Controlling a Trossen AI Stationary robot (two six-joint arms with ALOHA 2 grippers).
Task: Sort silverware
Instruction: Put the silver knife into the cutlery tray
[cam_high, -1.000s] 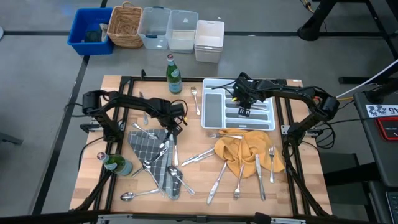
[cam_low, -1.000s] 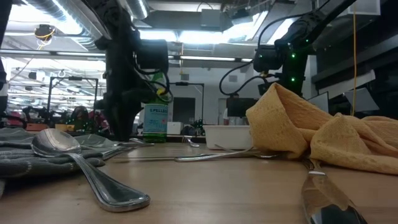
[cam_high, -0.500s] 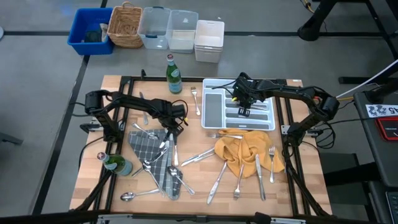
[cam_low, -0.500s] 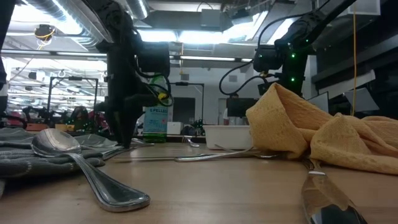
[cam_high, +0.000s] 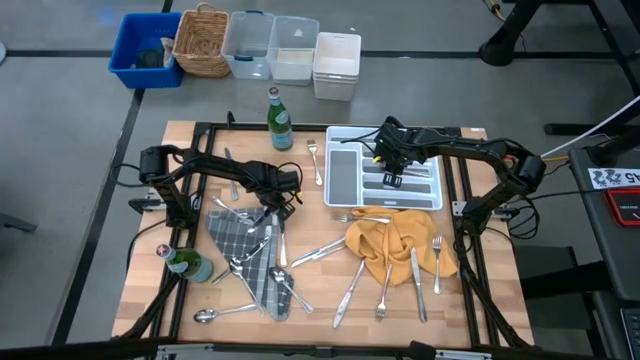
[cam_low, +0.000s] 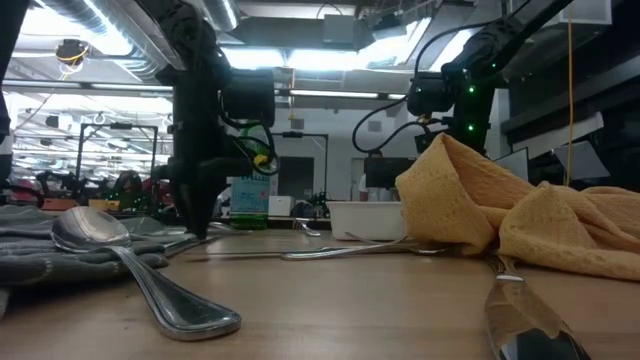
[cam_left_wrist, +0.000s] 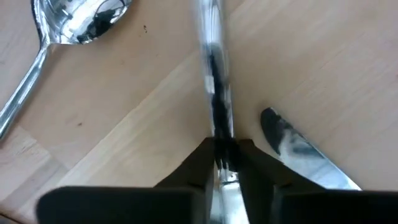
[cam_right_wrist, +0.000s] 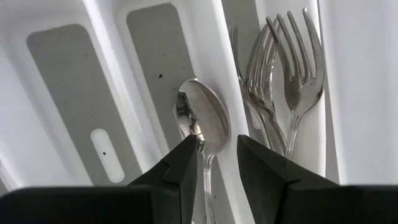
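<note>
Large spoon (cam_low: 130, 262) lying on grey cloth (cam_low: 40, 240), yellow cloth (cam_low: 510, 215) heaped nearby, green bottle (cam_low: 250, 190) behind.

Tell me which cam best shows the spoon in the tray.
Right wrist view: the spoon is near the centre of the frame, lying in a tray slot beside the forks, just past the open right gripper. High view hides it under that gripper; low view shows only the tray's side.

A robotics lab: ceiling strip lights (cam_low: 330, 60), distant workbenches (cam_low: 60, 190)
</note>
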